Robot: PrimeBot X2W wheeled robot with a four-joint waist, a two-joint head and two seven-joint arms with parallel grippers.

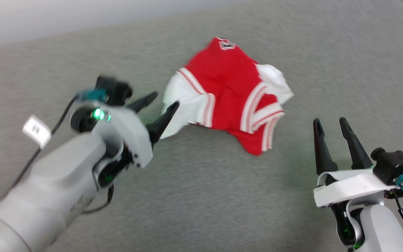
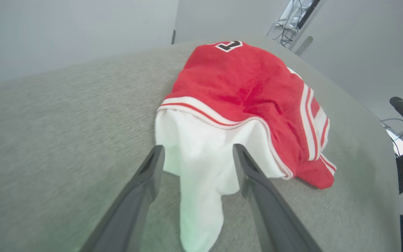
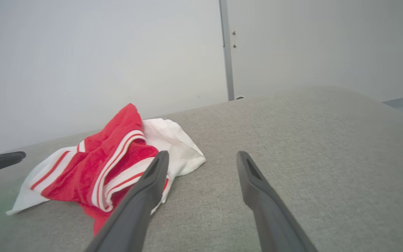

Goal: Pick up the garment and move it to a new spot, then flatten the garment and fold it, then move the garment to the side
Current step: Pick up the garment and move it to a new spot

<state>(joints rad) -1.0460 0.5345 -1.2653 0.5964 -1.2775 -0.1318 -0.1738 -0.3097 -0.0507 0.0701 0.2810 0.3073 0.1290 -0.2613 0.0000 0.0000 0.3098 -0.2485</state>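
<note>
The garment (image 1: 227, 91) lies crumpled on the grey fabric surface, red with white sleeves, striped trim and part of a black number at its far end. My left gripper (image 1: 164, 99) is open just left of a white sleeve, fingertips close to the cloth and holding nothing. In the left wrist view the garment (image 2: 247, 94) rises ahead and its white sleeve (image 2: 205, 175) hangs between my open left gripper (image 2: 198, 152) fingers. My right gripper (image 1: 331, 124) stands open to the lower right, apart from the garment. From the right wrist view the garment (image 3: 110, 164) lies left of my right gripper (image 3: 203, 157).
The grey fabric surface (image 1: 201, 196) spreads wide around the garment. A pale wall (image 3: 100, 52) rises behind the far edge. The left gripper's fingertip (image 3: 2, 161) shows at the left edge of the right wrist view. Cables (image 2: 285, 31) hang beyond the surface in the left wrist view.
</note>
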